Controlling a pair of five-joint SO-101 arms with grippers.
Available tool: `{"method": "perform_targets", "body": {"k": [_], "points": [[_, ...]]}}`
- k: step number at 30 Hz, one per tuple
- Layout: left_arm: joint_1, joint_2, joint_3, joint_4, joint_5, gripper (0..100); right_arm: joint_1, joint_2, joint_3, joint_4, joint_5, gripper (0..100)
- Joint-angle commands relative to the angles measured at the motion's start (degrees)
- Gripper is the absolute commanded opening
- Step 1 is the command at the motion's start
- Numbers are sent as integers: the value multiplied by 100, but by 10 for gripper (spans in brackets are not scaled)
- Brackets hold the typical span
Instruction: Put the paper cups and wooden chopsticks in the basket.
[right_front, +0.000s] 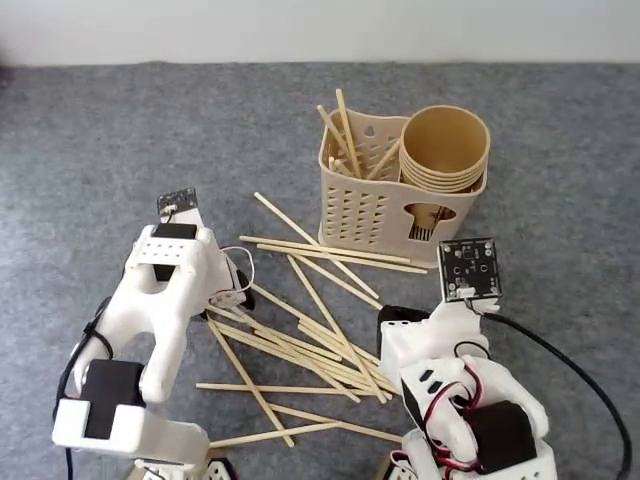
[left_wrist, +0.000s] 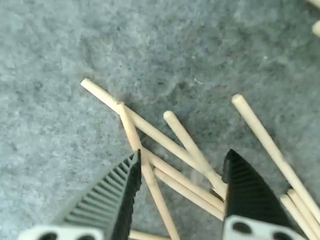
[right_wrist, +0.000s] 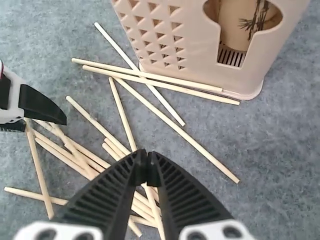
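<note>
A beige perforated basket (right_front: 370, 205) stands on the grey mat and holds a stack of paper cups (right_front: 445, 150) and a few wooden chopsticks (right_front: 345, 135). Many loose chopsticks (right_front: 310, 335) lie scattered in front of it. My left gripper (left_wrist: 182, 170) is open, low over the left end of the pile, with several chopstick ends (left_wrist: 192, 150) between its fingers (left_wrist: 122, 195). My right gripper (right_wrist: 146, 160) is shut, with nothing seen between its fingers, hovering above the loose chopsticks (right_wrist: 125, 120) in front of the basket (right_wrist: 190, 45). A cup (right_wrist: 245, 22) shows through the basket's handle hole.
In the high view the left arm (right_front: 165, 290) and right arm (right_front: 455, 390) flank the pile. The left gripper's dark finger (right_wrist: 37, 105) shows in the right wrist view, close to the pile. Bare grey mat (right_front: 120, 130) lies to the left of and behind the basket.
</note>
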Motion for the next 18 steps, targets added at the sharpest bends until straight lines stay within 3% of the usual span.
{"method": "perform_targets", "body": {"k": [1, 9, 14, 18], "points": [[-220, 79, -154, -70, 0, 258, 303, 101, -26, -119, -35, 14], [-738, 97, -180, -62, -396, 258, 462, 101, -26, -119, -35, 14], [-527, 97, -171, -62, -378, 255, 470, 101, -26, -119, -35, 14], [-176, 105, -163, -62, -167, 175, 479, 101, -26, -119, -44, 14]]}}
